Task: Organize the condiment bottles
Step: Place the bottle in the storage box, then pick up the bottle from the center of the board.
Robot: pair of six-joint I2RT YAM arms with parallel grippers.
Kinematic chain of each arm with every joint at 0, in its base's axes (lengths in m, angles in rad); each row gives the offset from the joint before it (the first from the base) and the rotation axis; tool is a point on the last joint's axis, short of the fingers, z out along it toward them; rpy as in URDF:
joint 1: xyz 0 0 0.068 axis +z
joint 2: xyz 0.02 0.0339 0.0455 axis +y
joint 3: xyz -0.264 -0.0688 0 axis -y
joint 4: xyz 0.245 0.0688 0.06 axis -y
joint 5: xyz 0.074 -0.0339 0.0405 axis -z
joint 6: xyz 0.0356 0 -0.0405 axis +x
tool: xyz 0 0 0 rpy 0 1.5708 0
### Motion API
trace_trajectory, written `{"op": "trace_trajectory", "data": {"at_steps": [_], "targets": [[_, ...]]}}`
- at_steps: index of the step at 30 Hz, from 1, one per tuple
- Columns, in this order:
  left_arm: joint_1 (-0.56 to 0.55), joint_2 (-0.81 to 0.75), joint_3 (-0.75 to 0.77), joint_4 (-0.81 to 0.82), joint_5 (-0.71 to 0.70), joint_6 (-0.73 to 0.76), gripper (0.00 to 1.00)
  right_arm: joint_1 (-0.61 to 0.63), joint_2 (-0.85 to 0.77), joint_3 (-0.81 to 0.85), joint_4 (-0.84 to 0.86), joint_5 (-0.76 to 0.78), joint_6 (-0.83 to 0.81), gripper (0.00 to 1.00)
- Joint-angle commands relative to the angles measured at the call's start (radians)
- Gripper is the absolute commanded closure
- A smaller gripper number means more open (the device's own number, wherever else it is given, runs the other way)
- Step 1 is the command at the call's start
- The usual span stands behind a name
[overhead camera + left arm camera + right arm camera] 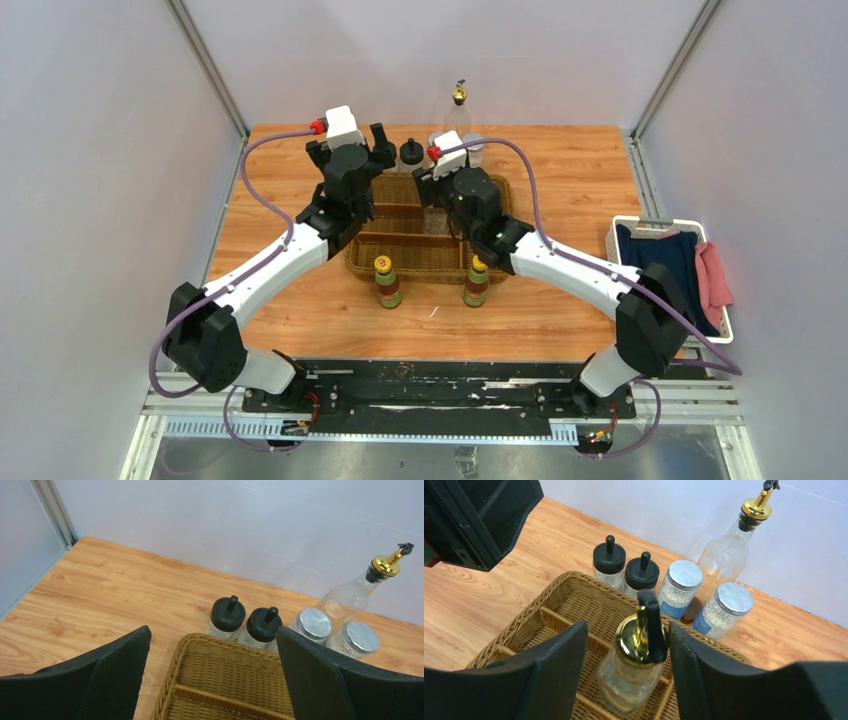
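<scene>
Right pincer (628, 630): jaws apart, one finger on each side of a gold-topped bottle (634, 675). The bottle stands upright inside the wicker basket (549, 607), in its right half; I can't tell which compartment. A thin gap shows on both sides of the glass body, so the jaws aren't clamped. The right finger is very close to the bottle's black spout lever, contact unclear.

Left pincer (214, 645): jaws wide apart, holding nothing. It hovers over the left half of the basket, near the far rim.

On the counter (499, 595), just beyond the basket's far rim, the rest stand in a row and neither pincer touches them. Left to right:
- first black-capped bottle (228, 615), second black-capped bottle (264, 624), side by side and about touching
- first grey-lidded jar (314, 625), second grey-lidded jar (361, 637), both filled with pale granules
- second gold-topped bottle (357, 595), just behind the jars, upright in the top view

At the near side, the left yellow-capped bottle (387, 282) and right yellow-capped bottle (476, 280) stand upright on the counter. They are just outside the basket's near rim, well apart from each other and behind both pincers.

A white crate (625, 235) holding cloths sits at the counter's right edge.
</scene>
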Motion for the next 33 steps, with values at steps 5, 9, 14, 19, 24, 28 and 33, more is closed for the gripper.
{"op": "trace_trajectory", "data": {"at_steps": [5, 9, 14, 19, 24, 28, 33], "targets": [[-0.009, 0.017, 0.016, 0.025, -0.029, -0.007, 0.01, 0.010, -0.032, 0.043, 0.007, 0.001, -0.017, 0.34], [-0.010, 0.019, 0.022, 0.025, -0.029, -0.004, 0.01, 0.010, -0.037, 0.048, 0.004, 0.007, -0.024, 0.33], [-0.011, 0.020, 0.027, 0.025, -0.031, 0.000, 0.01, 0.010, -0.037, 0.057, 0.004, 0.013, -0.035, 0.33], [-0.013, 0.019, 0.034, 0.024, -0.034, 0.007, 0.01, 0.010, -0.037, 0.069, 0.004, 0.015, -0.051, 0.32], [-0.014, 0.018, 0.038, 0.024, -0.033, 0.011, 0.01, 0.010, -0.041, 0.096, -0.002, 0.014, -0.070, 0.32], [-0.015, 0.014, 0.039, 0.023, -0.030, 0.020, 0.01, 0.010, -0.049, 0.117, -0.012, 0.012, -0.084, 0.32], [-0.016, 0.011, 0.048, 0.023, -0.038, 0.050, 0.01, 0.007, -0.056, 0.164, -0.041, 0.017, -0.117, 0.31]]}}
